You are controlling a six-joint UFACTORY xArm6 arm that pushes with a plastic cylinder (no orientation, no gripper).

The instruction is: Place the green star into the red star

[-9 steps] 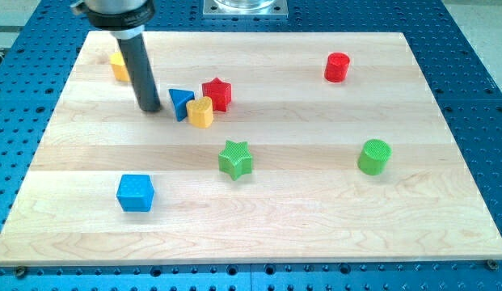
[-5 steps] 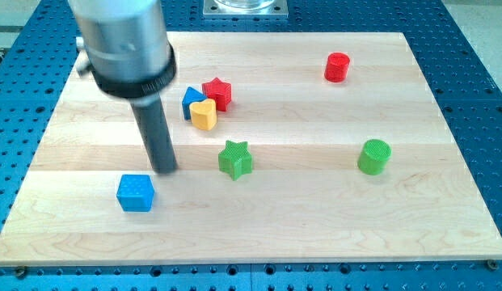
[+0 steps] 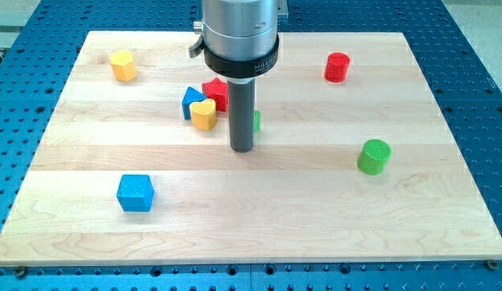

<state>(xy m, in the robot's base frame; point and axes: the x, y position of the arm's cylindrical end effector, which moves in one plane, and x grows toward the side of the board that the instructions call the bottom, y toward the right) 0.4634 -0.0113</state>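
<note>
My tip (image 3: 242, 149) rests on the board just below the middle. The green star (image 3: 256, 121) is almost wholly hidden behind the rod; only a green sliver shows at the rod's right edge, above the tip. The red star (image 3: 216, 91) sits up and left of the rod, partly covered by it. A blue triangle (image 3: 190, 100) and a yellow heart-shaped block (image 3: 204, 115) touch the red star on its left and lower left.
A yellow block (image 3: 123, 65) lies at the top left, a red cylinder (image 3: 337, 67) at the top right, a green cylinder (image 3: 373, 156) at the right, a blue cube (image 3: 136, 192) at the lower left. The wooden board (image 3: 445, 210) lies on a blue perforated table.
My tip swept from the upper left down past the blue cube, then right and up to the green star. The green star has moved up toward the red star.
</note>
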